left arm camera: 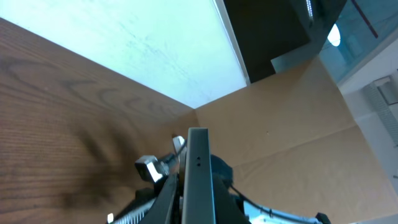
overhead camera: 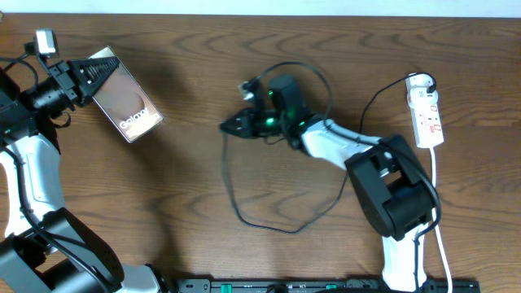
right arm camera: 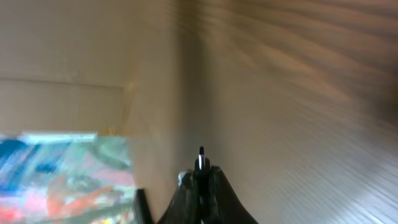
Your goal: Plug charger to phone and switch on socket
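Note:
My left gripper (overhead camera: 91, 75) is shut on the phone (overhead camera: 126, 104), a bronze slab with white "Galaxy" lettering, held tilted above the table at the far left. In the left wrist view the phone (left arm camera: 198, 174) shows edge-on between the fingers (left arm camera: 193, 193). My right gripper (overhead camera: 232, 125) at the table's middle is shut on the charger plug, whose tip (right arm camera: 201, 163) pokes out between the fingers (right arm camera: 202, 177). The thin black charger cable (overhead camera: 244, 213) loops across the table in front of it. The white socket (overhead camera: 426, 110) lies at the far right, its red switch marks visible.
The socket's white cord (overhead camera: 437, 203) runs down along the right arm's base (overhead camera: 395, 199). The left arm's white links (overhead camera: 37, 179) stand at the left edge. The back table edge meets a white wall (left arm camera: 155, 37).

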Available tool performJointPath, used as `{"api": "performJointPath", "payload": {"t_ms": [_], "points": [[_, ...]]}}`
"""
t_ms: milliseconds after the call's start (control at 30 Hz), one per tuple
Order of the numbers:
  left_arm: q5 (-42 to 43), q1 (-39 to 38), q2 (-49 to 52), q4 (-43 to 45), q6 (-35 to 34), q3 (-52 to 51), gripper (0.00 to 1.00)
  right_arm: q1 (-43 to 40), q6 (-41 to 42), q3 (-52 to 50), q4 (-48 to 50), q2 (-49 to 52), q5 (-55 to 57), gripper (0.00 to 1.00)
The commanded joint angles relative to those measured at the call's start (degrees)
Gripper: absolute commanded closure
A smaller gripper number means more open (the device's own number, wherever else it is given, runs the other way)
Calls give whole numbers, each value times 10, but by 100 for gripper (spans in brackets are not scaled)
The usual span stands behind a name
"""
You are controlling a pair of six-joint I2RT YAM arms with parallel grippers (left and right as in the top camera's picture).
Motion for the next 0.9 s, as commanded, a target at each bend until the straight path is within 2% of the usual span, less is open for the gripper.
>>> {"api": "performJointPath", "payload": {"t_ms": [0, 100, 133, 233, 400, 533, 667, 700, 767, 867], "points": [[18, 1, -10, 4, -15, -3, 92, -33, -77, 38, -110, -33, 56, 99], [17, 1, -10, 9, -15, -3, 92, -40, -150, 94, -282, -51, 148, 99], [17, 1, -10, 14, -15, -3, 93, -40, -182, 134, -382, -59, 217, 99], [17, 1, -10, 16, -15, -3, 92, -39, -193, 213, -552, -61, 355, 99], [18, 1, -10, 16, -15, -3, 93, -39, -163, 246, -688, -61, 484, 99], [18, 1, -10, 16, -15, -3, 92, -39, -128, 237, -752, -55, 499, 99], [18, 1, -10, 14, -15, -3, 93, -36, -90, 211, -757, -53, 501, 96], [18, 1, -10, 12, -15, -3, 93, -35, -80, 199, -754, -52, 501, 87], [18, 1, -10, 12, -15, -3, 93, -34, -67, 177, -743, -51, 501, 60], [18, 1, -10, 12, -15, -3, 93, -34, -64, 151, -724, -51, 492, 42]]}}
